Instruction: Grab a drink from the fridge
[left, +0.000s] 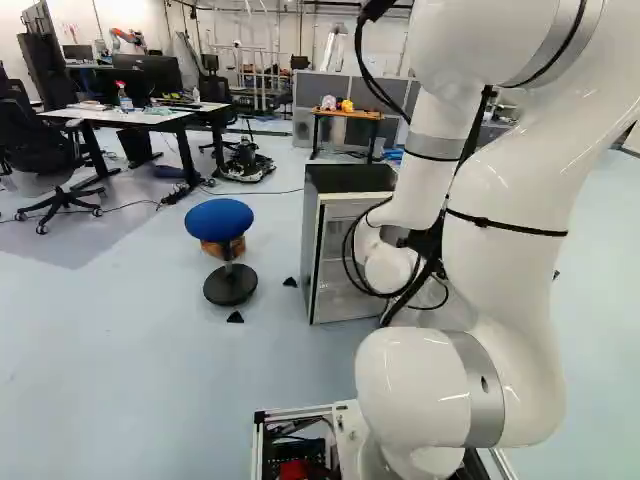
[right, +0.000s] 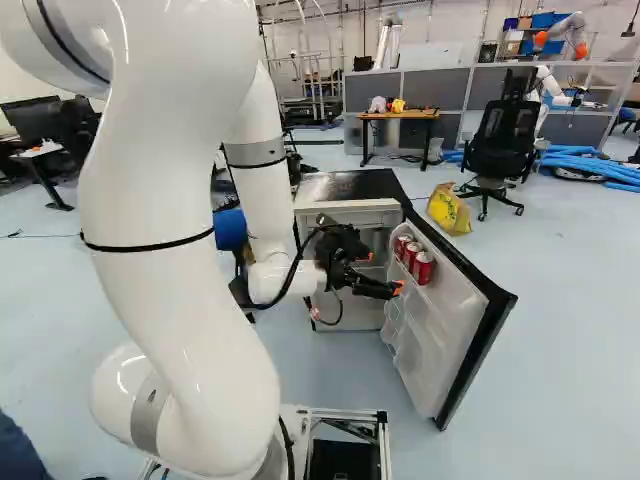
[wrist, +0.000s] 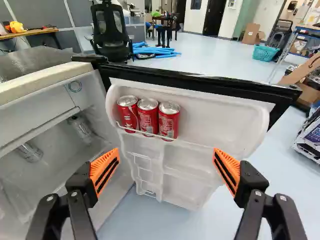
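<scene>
Gripper (right: 397, 288) has its fingers spread wide, orange pads (wrist: 104, 169) well apart, nothing held. It points right, at the inside of the open fridge door (right: 452, 312). Targets: three red cans (wrist: 148, 117) upright in a row on the door's top shelf, toward the hinge end, behind a thin rail (wrist: 187, 144). They sit ahead of the fingers, not touching them. Fridge (right: 350, 187) stands left of the door, which is swung out to the right and toward the near side. Blue stool (left: 219, 218) left of the fridge. Yellow bag (right: 449, 208) on the floor beyond the door, black office chair (right: 503, 140) farther right.
</scene>
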